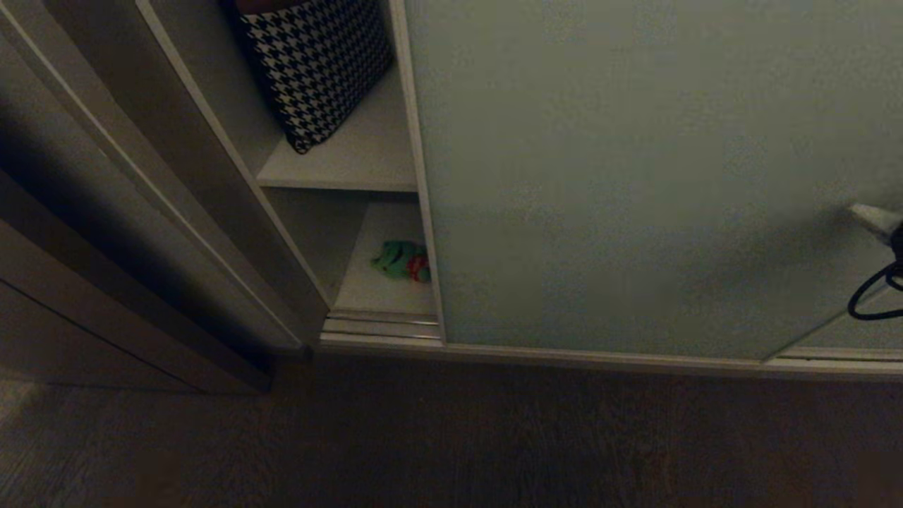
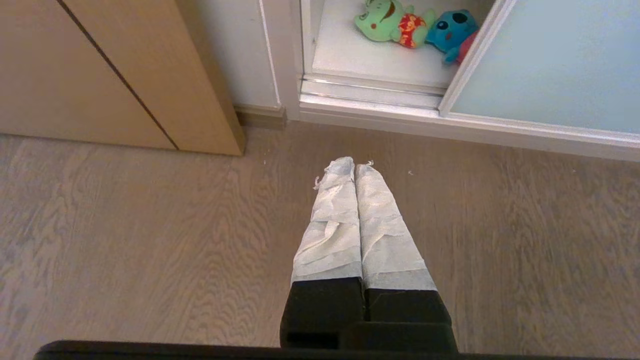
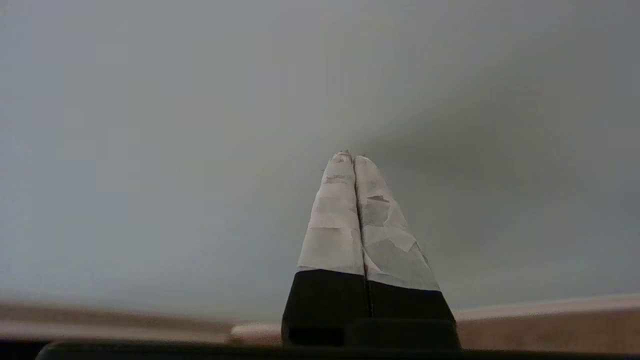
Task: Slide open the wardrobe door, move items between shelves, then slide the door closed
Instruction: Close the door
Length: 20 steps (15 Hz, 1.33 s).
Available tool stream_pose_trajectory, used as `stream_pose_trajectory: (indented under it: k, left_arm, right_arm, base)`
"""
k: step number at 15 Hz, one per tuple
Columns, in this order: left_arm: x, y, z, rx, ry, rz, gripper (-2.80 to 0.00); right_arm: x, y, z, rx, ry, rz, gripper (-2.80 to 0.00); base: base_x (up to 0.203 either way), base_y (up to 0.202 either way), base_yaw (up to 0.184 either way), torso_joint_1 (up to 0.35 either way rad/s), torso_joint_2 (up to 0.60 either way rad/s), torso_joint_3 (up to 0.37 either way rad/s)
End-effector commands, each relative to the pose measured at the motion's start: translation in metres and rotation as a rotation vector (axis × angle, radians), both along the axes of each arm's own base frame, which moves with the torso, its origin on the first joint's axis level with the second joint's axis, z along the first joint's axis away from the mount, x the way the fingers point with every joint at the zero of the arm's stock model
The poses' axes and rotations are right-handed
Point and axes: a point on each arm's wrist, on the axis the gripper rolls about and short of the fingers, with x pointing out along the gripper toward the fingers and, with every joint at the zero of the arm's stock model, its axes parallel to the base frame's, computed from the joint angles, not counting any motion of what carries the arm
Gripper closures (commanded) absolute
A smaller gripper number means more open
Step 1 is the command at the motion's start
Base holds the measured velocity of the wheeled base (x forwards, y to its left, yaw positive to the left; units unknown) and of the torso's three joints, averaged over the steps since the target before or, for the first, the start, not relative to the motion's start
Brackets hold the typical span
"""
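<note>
Right hand [image 3: 354, 159] is pointing at the big grey-green sliding wardrobe door [image 1: 635, 176] with its two taped fingers pressed flat together, gripping nothing. I think it is closed like that so it can push the door sideways like one stiff poker. In the head view only its pale tip is showing, at the right edge, in front of the door panel. I cannot tell if it is touching.

Next biggest, the door is covering most of the wardrobe, leaving only a narrow gap at the left. That gap looks too thin for reaching in easily, so the door itself is standing in the way.

Inside the gap, two white shelves are showing. A black-and-white checked bag [image 1: 317, 63] is leaning on the upper shelf [image 1: 353, 166]. On the lower shelf [image 1: 384, 293] a green plush toy [image 2: 387, 22] is lying beside a blue plush toy [image 2: 452, 30], which is half hidden behind the door frame.

Left hand [image 2: 355, 165] is hanging over the wooden floor [image 2: 150, 225], fingers shut and holding nothing, parked well apart from the toys.
</note>
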Motion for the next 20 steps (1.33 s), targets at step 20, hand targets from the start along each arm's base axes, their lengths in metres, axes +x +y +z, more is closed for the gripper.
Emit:
stream_pose_trajectory:
  k: [20]
  left_arm:
    - [0.0,0.0,0.0,-0.001,0.0,0.0,0.0]
  right_arm:
    - [-0.188,-0.011,0.128,-0.41,-0.278,-0.577,0.0]
  base:
    - [0.0,0.0,0.0,0.0,0.0,0.0]
